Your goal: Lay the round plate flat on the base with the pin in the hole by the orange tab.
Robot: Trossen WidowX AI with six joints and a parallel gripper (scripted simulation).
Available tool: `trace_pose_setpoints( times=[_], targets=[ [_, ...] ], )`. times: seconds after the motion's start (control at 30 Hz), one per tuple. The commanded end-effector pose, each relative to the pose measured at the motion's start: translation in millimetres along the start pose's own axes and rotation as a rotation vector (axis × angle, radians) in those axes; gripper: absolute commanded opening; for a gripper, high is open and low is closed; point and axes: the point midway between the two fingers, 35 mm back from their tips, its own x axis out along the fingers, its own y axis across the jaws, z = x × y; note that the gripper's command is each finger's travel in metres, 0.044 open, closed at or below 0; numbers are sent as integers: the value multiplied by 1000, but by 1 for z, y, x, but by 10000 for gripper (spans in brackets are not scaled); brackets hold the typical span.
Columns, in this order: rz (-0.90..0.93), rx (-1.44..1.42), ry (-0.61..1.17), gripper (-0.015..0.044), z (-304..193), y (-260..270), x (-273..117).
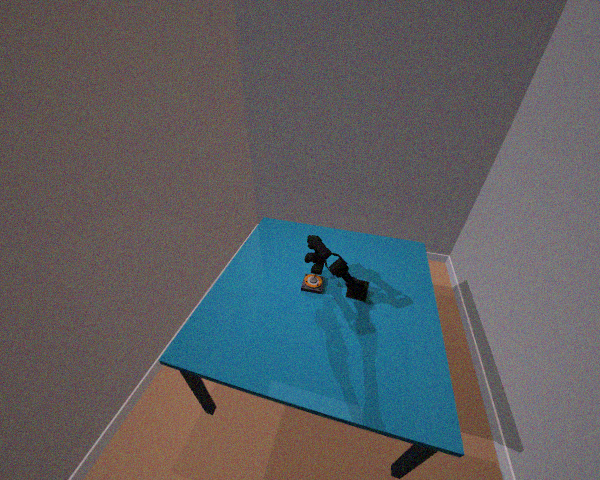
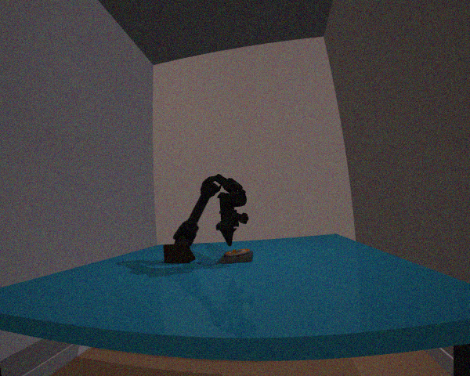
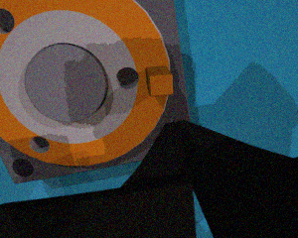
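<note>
I see my jaws pinched together on nothing, poised above the plate [image 3: 70,66], only blue desk [image 1: 290,330] around its base [image 3: 159,0].
</note>
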Motion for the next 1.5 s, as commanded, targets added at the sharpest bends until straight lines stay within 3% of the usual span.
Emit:
trace_pose_setpoints(
  times=[0.0,1.47],
  targets=[
    [6,6,-1,0,-1,1,17],
    [7,4,-2,0,45,3,23]
  ],
)
